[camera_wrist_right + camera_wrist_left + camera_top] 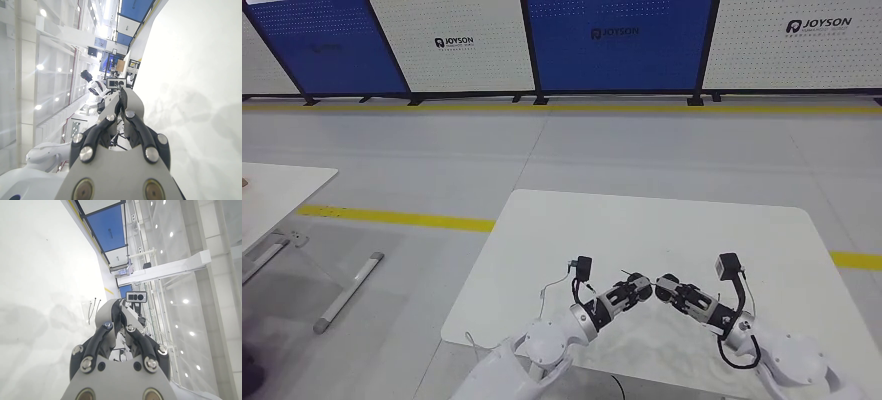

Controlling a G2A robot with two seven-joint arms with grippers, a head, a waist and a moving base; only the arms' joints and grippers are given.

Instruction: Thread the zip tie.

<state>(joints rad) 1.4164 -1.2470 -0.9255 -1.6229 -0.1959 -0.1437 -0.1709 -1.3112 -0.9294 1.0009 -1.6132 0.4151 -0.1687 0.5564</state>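
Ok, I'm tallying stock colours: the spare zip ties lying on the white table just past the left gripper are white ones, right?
Not quite. The spare zip ties are black, not white. The left wrist view shows them as thin dark strips lying on the white table just past the left gripper.
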